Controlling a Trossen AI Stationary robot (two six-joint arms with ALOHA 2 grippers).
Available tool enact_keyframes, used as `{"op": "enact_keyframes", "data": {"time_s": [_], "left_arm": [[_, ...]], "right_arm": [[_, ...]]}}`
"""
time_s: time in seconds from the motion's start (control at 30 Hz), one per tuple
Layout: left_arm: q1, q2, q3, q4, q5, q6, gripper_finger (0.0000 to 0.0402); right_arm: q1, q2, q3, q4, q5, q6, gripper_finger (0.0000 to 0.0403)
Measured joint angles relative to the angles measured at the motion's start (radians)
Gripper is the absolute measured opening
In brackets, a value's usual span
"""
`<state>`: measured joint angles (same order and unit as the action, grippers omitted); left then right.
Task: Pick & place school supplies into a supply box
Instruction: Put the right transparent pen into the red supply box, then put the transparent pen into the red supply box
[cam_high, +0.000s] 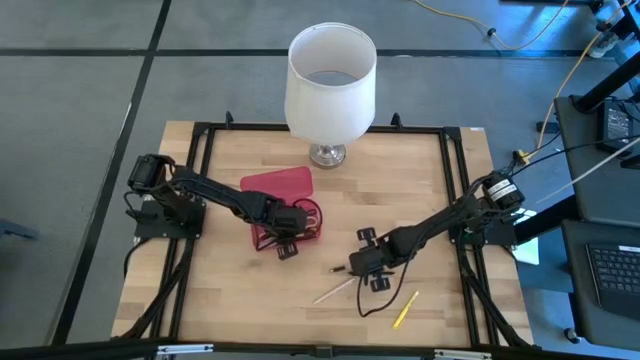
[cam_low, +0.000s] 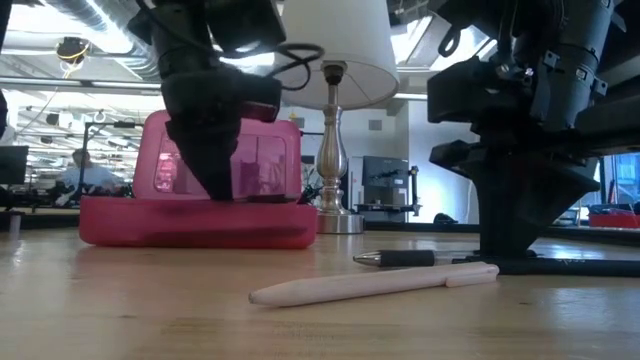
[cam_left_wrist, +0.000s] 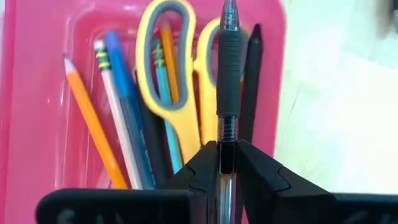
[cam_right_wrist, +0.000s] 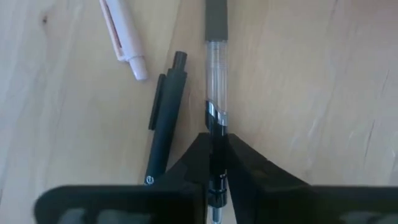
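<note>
You're in a robotics lab or open-plan workspace, not a home; the wooden table (cam_high: 230, 290) sits in a black metal frame (cam_high: 205, 150) on a smooth grey concrete floor (cam_high: 70, 120); exposed ceiling ducts (cam_low: 90, 25) and strip lights show behind; you can see monitors (cam_low: 385, 180) on desks across the room, and a person (cam_low: 80, 170) seated far off; yellow cable (cam_high: 560, 70) trails over the floor; a laptop keyboard (cam_high: 612, 270) sits on a side bench.

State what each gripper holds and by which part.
Left gripper pinches a clear pen at its barrel below the black grip, over the pink supply box. Right gripper pinches another clear pen near its end.
</note>
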<state>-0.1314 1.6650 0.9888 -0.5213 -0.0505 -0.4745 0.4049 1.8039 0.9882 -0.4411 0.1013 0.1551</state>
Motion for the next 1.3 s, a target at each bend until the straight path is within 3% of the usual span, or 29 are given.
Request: {"op": "enact_keyframes", "data": {"time_s": [0.27, 0.7, 0.8, 0.93, 1.07, 1.17, 1.3], "left_arm": [[-0.020, 0.000, 0.010, -0.004, 0.004, 0.025, 0.0063], [-0.032, -0.025, 0.011, -0.017, -0.124, 0.084, 0.0154], [-0.046, -0.056, 0.011, -0.013, -0.194, 0.127, 0.0171], [-0.093, -0.105, -0.013, 0.026, -0.388, 0.162, 0.0184], [-0.165, -0.135, -0.071, 0.214, -0.514, 0.234, 0.0187], [-0.208, -0.133, -0.128, 0.460, -0.508, 0.334, 0.0186], [-0.238, -0.128, -0.197, 0.770, -0.480, 0.478, 0.0183]], "right_arm": [[-0.002, -0.089, -0.003, -0.068, 0.006, 0.005, 0.0039], [-0.001, -0.191, -0.002, -0.094, 0.049, 0.050, 0.0043], [-0.001, -0.226, -0.001, -0.100, 0.084, 0.049, 0.0045], [0.009, -0.295, -0.001, -0.141, 0.163, 0.050, 0.0043], [0.028, -0.359, -0.001, -0.118, 0.265, 0.030, 0.0044], [0.035, -0.380, 0.000, -0.047, 0.331, -0.003, 0.0046], [0.034, -0.371, 0.000, 0.109, 0.329, -0.084, 0.0048]]}}
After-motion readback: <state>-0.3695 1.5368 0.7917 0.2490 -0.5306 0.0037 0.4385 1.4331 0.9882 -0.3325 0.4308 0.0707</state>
